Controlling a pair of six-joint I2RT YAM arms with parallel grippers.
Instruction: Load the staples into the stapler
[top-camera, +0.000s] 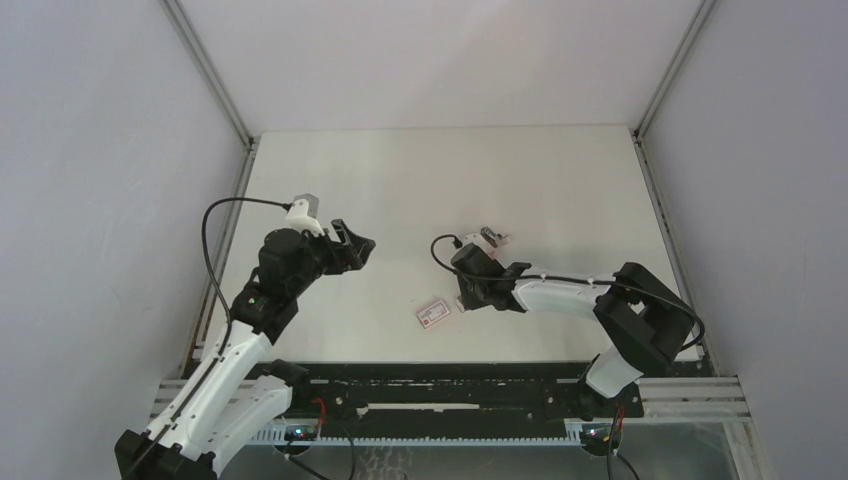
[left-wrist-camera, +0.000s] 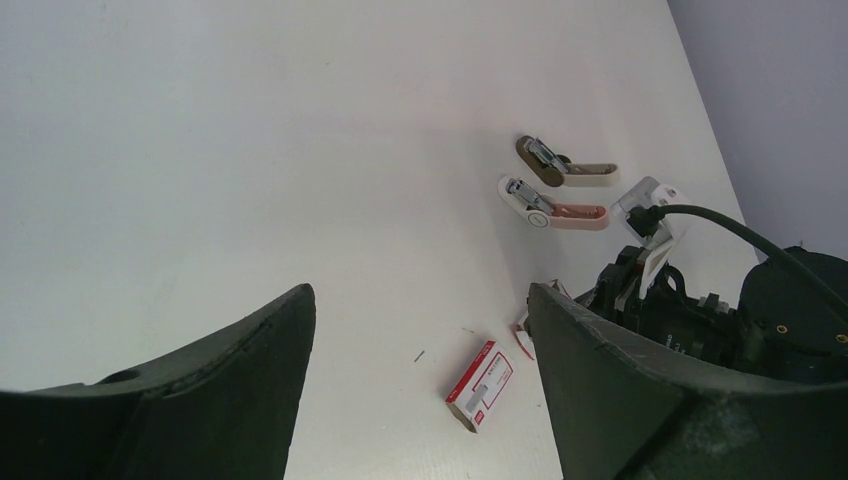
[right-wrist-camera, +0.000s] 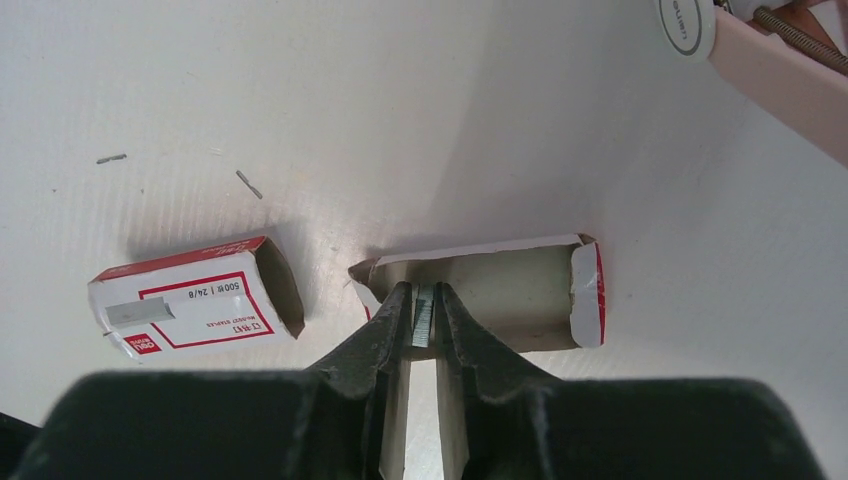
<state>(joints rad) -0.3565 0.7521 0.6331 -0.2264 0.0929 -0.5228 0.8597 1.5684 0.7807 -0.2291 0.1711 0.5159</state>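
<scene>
Progress: early. Right tool (right-wrist-camera: 422, 292) narrow, pinching strip of staples (right-wrist-camera: 423, 325) inside tray (right-wrist-camera: 520, 290) on bench (right-wrist-camera: 300, 80), box sleeve (right-wrist-camera: 190, 300) beside it. Stapler (left-wrist-camera: 555, 207) sits apart and looks hinged open, nothing loaded yet. Remaining: lift strip, carry over, seat in magazine, close. Left tool (left-wrist-camera: 420, 295) wide, empty, hovering clear. Only right wrist view shows pinch; overhead hides it under arm. Left wrist view shows stapler best.

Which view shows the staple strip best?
Right wrist: the staple strip sits clamped in the right pincer, over its tray. Top external hides it under that pincer; left wrist shows only the tray's edge.
</scene>
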